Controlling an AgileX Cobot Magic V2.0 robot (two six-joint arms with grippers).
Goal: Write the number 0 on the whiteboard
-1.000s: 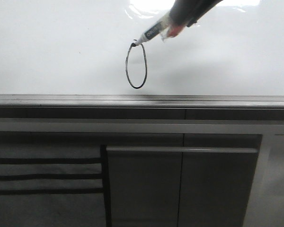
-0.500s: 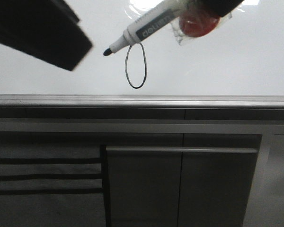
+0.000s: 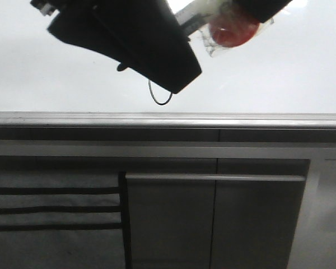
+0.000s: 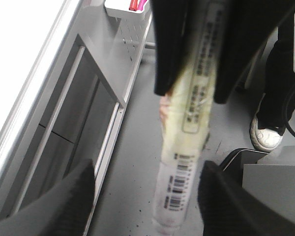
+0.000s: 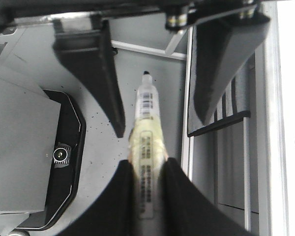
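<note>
Right gripper (image 5: 147,172) clamps the marker (image 5: 148,123); its barrel points between the wide-open left gripper (image 5: 157,73) fingers, upper centre, whiteboard (image 3: 280,73) behind.

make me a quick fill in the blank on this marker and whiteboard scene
The right tool is shut on the ___. The left tool has its fingers ___, one each side of the marker. In the front view only the ___ curve of the number 0 shows on the whiteboard.
Missing words: marker; open; bottom.
</note>
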